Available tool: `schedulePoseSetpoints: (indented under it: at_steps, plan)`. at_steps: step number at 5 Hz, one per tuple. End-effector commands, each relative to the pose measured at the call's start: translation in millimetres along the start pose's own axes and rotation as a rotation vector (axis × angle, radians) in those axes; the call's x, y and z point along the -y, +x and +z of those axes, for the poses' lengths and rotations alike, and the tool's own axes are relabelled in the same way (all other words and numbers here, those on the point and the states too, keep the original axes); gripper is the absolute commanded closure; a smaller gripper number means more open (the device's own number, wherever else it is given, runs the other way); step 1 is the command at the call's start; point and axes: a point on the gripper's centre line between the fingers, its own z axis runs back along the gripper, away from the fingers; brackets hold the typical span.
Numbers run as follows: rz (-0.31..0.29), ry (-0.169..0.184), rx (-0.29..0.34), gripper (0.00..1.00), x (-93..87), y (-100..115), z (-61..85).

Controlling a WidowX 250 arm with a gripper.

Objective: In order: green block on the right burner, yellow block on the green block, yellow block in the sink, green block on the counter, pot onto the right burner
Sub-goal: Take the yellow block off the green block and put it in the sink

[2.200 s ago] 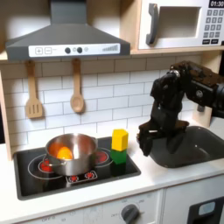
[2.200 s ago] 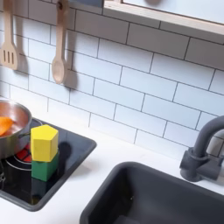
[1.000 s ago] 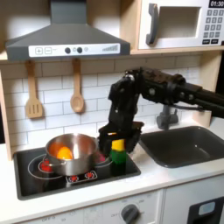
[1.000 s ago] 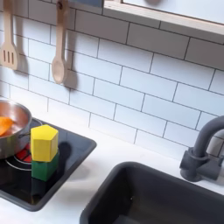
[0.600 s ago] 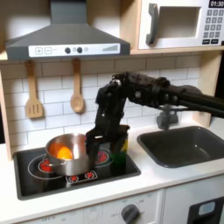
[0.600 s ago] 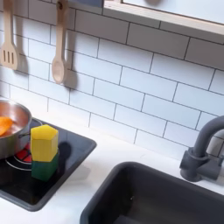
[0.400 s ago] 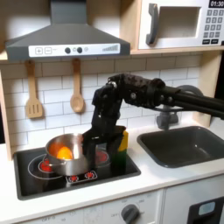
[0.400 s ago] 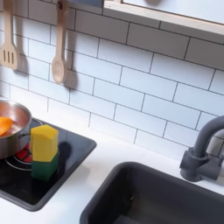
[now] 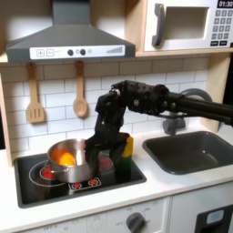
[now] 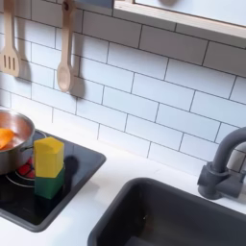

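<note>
Now hovering: gripper (image 9: 94, 151), jaw state impossible to tell, at the pot's (image 9: 69, 160) rim; just right, yellow block (image 10: 48, 156) sitting atop green block (image 10: 50, 182). Legible writing: "01:30" on the microwave display.

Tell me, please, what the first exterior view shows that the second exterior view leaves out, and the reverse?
First exterior view alone: the arm with its gripper by the pot, the range hood and the microwave. Second exterior view alone: the yellow block clearly stacked on the green block, unobstructed. Both share the cooktop, the sink, the hanging wooden utensils and an orange piece in the pot.
</note>
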Motion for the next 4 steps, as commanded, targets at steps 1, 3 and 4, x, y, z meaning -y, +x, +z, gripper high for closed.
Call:
schedulePoseSetpoints:
  at_steps: [1,3,4]
  plan:
    - [-0.011,-0.018,-0.009,0.0,11.9,-1,-7.1]
    - [0.025,0.004,0.018,0.0,15.0,8,-9.3]
    - [0.038,-0.003,0.024,0.0,21.4,18,-11.9]
